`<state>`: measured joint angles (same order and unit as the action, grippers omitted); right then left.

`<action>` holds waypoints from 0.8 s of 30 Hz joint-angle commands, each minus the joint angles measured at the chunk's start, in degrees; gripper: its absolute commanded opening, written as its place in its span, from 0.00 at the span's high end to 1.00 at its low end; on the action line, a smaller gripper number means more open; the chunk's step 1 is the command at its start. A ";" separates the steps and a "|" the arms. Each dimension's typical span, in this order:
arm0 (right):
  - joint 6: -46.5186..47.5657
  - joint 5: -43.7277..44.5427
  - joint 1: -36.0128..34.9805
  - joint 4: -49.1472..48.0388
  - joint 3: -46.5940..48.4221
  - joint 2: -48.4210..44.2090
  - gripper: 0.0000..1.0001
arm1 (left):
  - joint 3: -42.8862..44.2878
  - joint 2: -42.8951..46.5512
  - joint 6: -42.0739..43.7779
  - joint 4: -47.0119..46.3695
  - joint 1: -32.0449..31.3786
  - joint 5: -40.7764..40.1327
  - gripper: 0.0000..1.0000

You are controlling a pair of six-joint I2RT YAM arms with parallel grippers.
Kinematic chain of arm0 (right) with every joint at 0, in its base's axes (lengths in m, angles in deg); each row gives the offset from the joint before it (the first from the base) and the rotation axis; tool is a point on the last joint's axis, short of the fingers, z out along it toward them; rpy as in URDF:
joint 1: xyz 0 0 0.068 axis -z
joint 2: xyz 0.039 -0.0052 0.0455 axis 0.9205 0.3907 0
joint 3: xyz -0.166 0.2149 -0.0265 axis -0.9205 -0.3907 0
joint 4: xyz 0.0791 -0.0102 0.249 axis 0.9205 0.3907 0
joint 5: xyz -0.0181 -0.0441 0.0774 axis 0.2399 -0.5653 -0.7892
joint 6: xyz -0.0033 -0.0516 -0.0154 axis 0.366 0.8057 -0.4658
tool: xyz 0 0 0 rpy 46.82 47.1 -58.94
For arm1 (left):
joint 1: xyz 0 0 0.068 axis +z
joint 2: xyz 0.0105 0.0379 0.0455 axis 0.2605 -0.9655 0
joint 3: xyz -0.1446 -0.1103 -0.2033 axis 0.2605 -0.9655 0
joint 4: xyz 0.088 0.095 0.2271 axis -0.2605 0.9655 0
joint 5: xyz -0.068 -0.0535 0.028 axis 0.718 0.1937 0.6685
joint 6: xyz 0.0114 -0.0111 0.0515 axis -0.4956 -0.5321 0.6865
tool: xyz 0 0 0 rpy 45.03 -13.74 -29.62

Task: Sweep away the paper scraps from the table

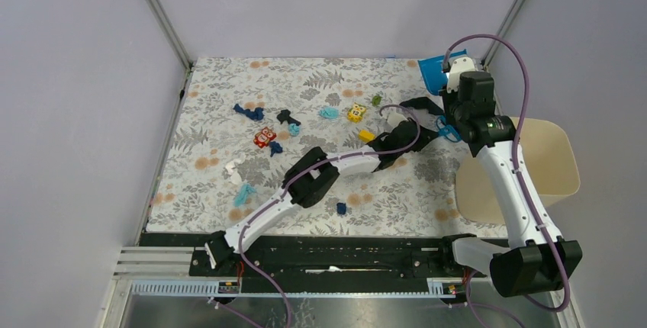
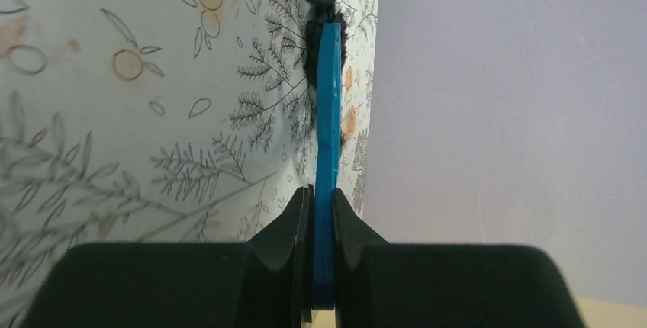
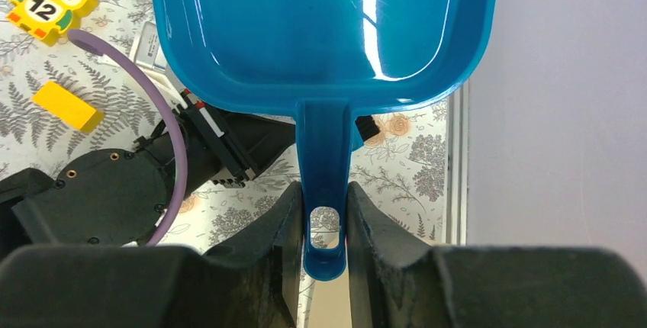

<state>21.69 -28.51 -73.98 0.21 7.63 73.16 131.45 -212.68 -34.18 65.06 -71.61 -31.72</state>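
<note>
Right wrist view: your right gripper (image 3: 321,217) is pinched tight on the handle of the blue dustpan (image 3: 320,30), which hangs over the far right part of the table (image 1: 397,191). In the left wrist view, your left gripper (image 2: 321,217) is clamped on the thin blue brush (image 2: 329,114), its black bristles at the far end, close to the table's right edge. The paper scraps (image 1: 329,113) lie scattered left of both tools, with 1 dark blue wad (image 1: 341,208) nearer the arm bases. An owl toy (image 3: 47,4) and a yellow block (image 3: 67,105) sit among them.
</note>
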 commanded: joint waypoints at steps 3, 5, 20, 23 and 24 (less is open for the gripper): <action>1.44 -3.31 0.22 3.66 1.54 -2.08 1.00 | -15.84 16.62 -0.67 4.83 0.74 -5.04 1.00; 2.35 -3.44 0.22 6.73 2.75 -1.65 1.00 | -21.92 20.21 0.60 4.50 1.72 -4.21 1.00; 14.25 -4.88 0.22 20.79 6.34 -1.86 1.00 | -69.19 57.45 7.09 2.93 6.50 6.85 1.00; 16.70 -5.91 0.23 24.45 5.57 -0.92 1.00 | -69.54 62.39 15.42 7.95 6.84 10.19 1.00; 17.42 -6.13 0.22 25.22 4.72 -0.73 1.00 | -68.54 63.67 18.55 10.62 6.88 12.12 1.00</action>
<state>34.33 -32.81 -73.96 19.56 11.56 71.41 61.82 -155.50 -28.01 68.99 -64.66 -24.69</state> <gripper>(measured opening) 0.290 0.121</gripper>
